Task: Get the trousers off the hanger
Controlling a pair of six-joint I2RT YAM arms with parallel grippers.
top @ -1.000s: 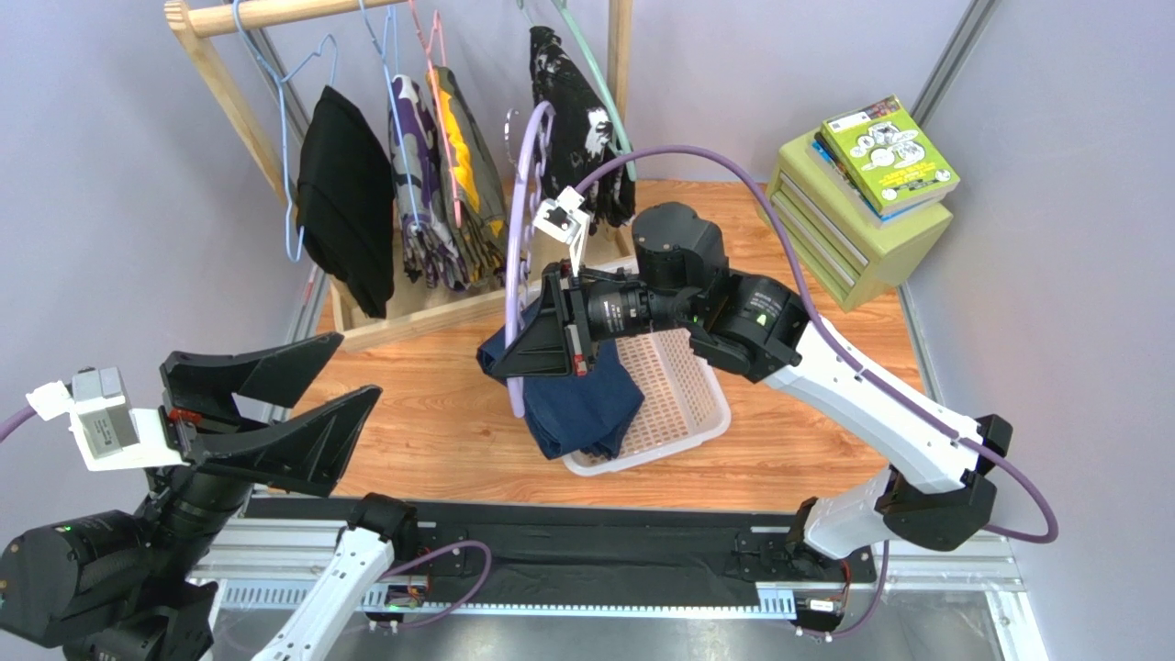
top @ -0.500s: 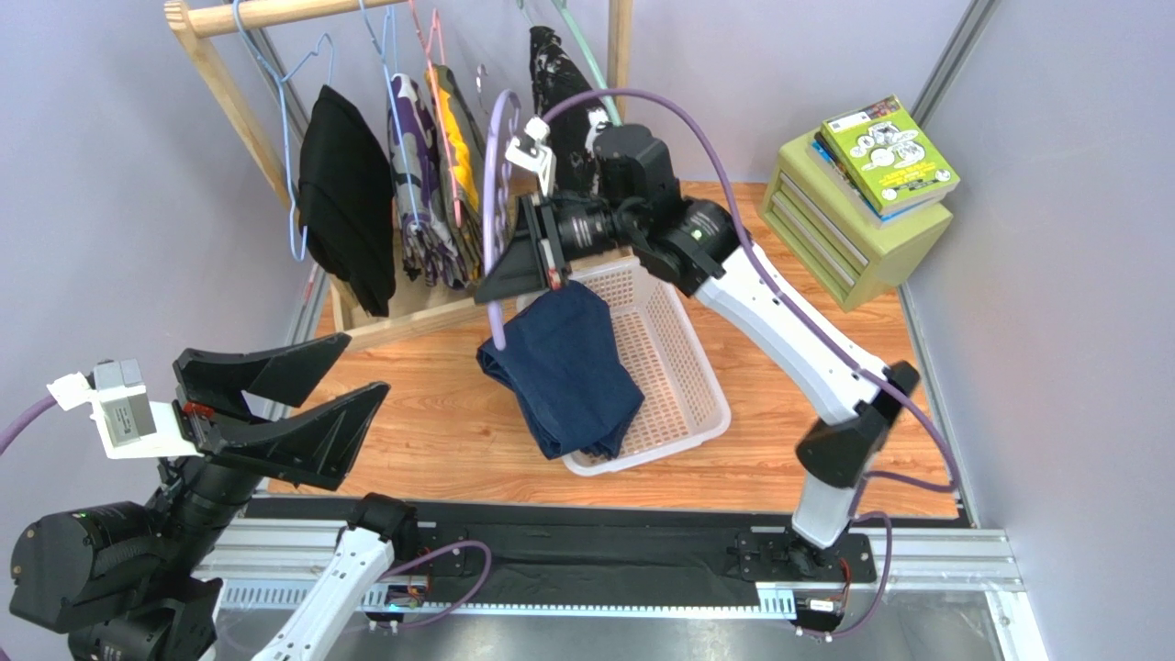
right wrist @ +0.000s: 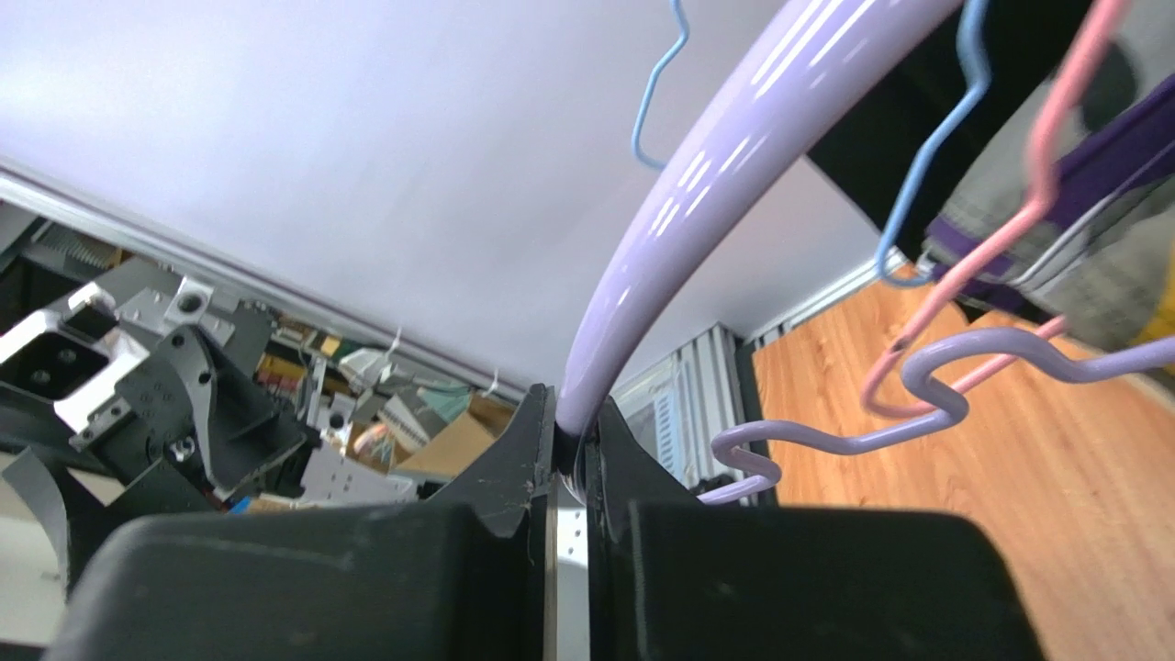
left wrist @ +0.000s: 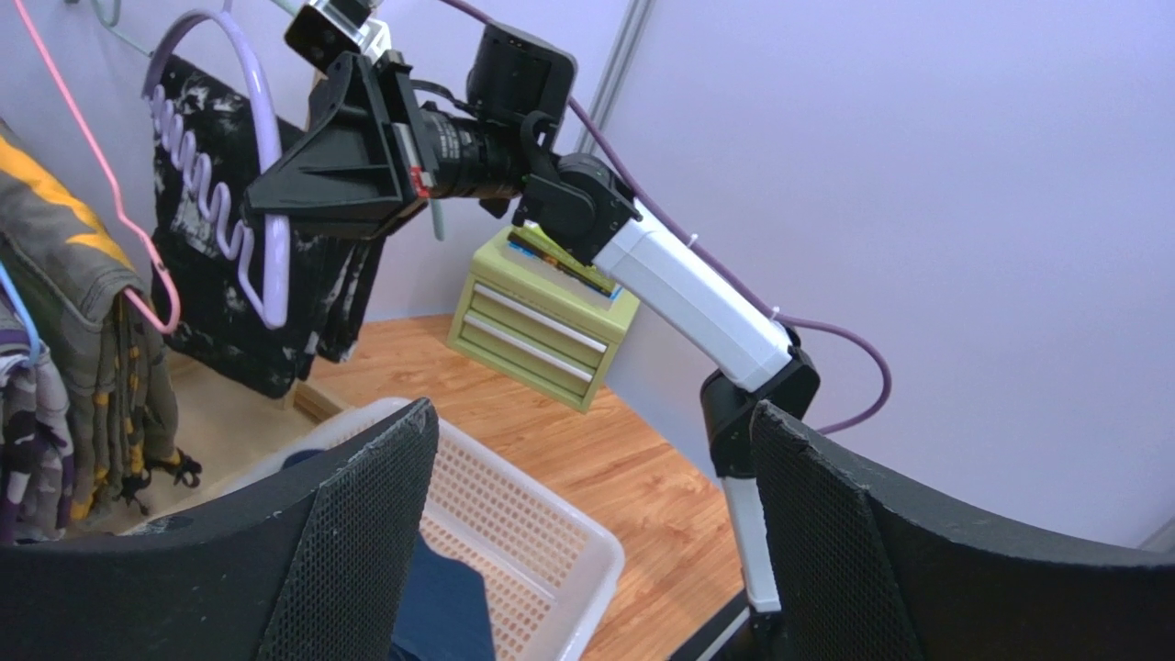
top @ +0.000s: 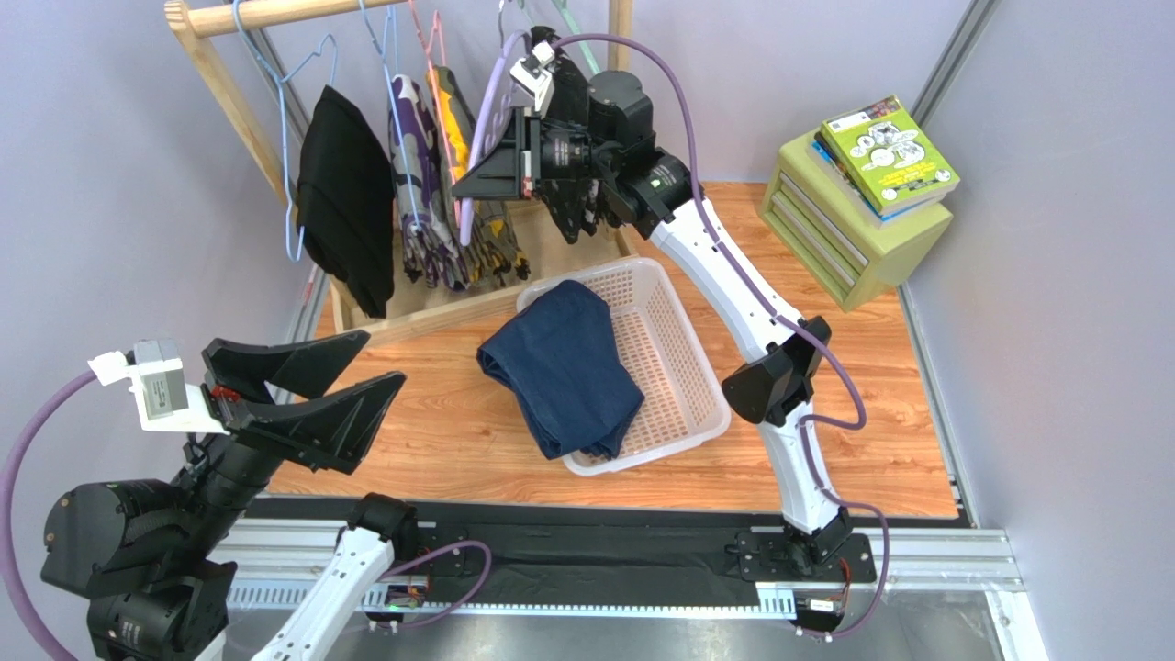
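Wooden desk (top: 442, 413) carries everything. A wooden clothes rack (top: 235, 17) stands at the far left with several garments on coloured hangers. The right arm reaches far across to the rack, while the left arm sits low at the near left.

A white basket (top: 697, 372) is mid-desk. The trousers (top: 559, 361) lie in it, folded, plain dark navy denim, with the near-left part spilling over the rim onto the desk. Their long axis runs far to near, slanting a bit right. They look fully off the hanger, with no contact between the two.

The hanger (top: 483, 131) is a thin lilac loop, bare, with a wavy lower bar. It is held about upright in front of the rack among the hung clothes, well apart from the trousers and on their far side, higher up.

The right tool (right wrist: 568, 448) has its fingers pressed together on the lilac rod. The left tool (top: 379, 366) has its fingers wide apart and holds nothing. It points right toward the basket, and the trousers lie to its right.

Judgement: removal looks done, and what remains is getting the bare hanger onto the rail. That turns on the rail being just far of and above the right tool. The left arm is the freer one if the trousers need tidying.
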